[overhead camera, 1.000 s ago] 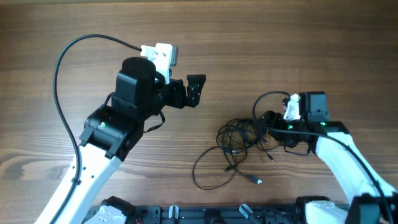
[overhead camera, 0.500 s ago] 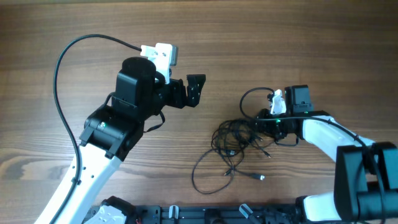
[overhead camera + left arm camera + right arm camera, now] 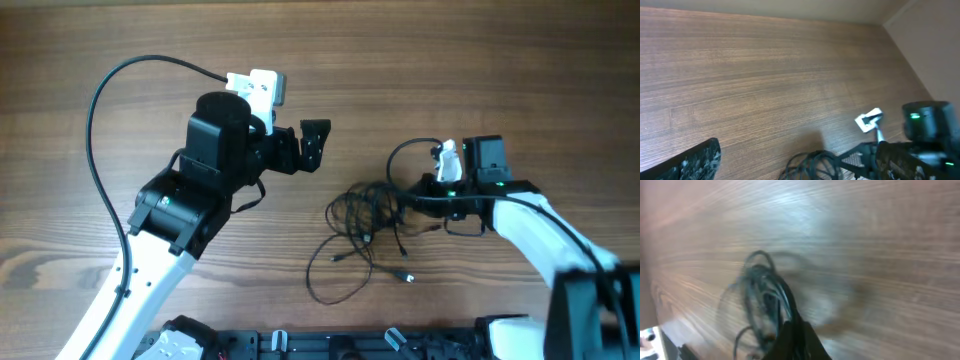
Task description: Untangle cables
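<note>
— Where do the cables (image 3: 365, 215) lie?

— In a loose bunch on the worktop (image 3: 480, 60), a little to the right of its middle and nearer to the edge where the arms are mounted. One loop and a plug end (image 3: 405, 278) reach toward that edge.

— And which arm has them?

— The right tool (image 3: 415, 196) is closed on the right side of the bunch, though its wrist view is blurred. The left tool (image 3: 316, 146) hangs apart, toward the far edge. It is wide open and holds nothing.
</note>
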You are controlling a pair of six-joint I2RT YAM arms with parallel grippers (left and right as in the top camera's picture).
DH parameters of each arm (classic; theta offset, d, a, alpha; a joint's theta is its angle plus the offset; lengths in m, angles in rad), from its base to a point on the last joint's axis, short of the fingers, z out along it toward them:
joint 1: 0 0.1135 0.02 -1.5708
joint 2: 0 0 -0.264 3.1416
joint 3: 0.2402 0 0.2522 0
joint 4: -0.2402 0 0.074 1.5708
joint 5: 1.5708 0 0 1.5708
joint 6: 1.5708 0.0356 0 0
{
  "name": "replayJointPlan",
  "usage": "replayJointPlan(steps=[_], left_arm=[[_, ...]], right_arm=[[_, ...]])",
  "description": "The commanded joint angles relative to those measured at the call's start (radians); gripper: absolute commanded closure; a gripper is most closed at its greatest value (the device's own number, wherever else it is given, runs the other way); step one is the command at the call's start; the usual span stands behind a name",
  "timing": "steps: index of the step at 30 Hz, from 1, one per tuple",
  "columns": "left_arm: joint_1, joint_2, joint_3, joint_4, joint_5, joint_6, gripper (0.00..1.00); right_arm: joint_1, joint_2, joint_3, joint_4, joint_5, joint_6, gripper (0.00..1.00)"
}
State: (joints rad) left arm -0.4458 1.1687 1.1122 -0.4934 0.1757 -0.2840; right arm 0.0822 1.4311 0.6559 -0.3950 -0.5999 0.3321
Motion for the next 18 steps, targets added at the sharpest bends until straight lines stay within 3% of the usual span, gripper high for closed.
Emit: replayJointPlan(steps=[1,10,18], left_arm=[[0.005,0.004,0.005,0.002,-0.013,-0.009,0.0],[0.005,0.004,0.005,0.002,-0.013,-0.009,0.0],[0.005,0.004,0.005,0.002,-0.013,-0.009,0.0]], right_arm=[[0.005,-0.279,0.092,-0.01,-0.023,-0.069,0.96],[0.005,-0.741,0.096,0.028,-0.023,-0.1,0.95],[0.005,-0.819,0.096,0.027,-0.069,-0.085,0.95]])
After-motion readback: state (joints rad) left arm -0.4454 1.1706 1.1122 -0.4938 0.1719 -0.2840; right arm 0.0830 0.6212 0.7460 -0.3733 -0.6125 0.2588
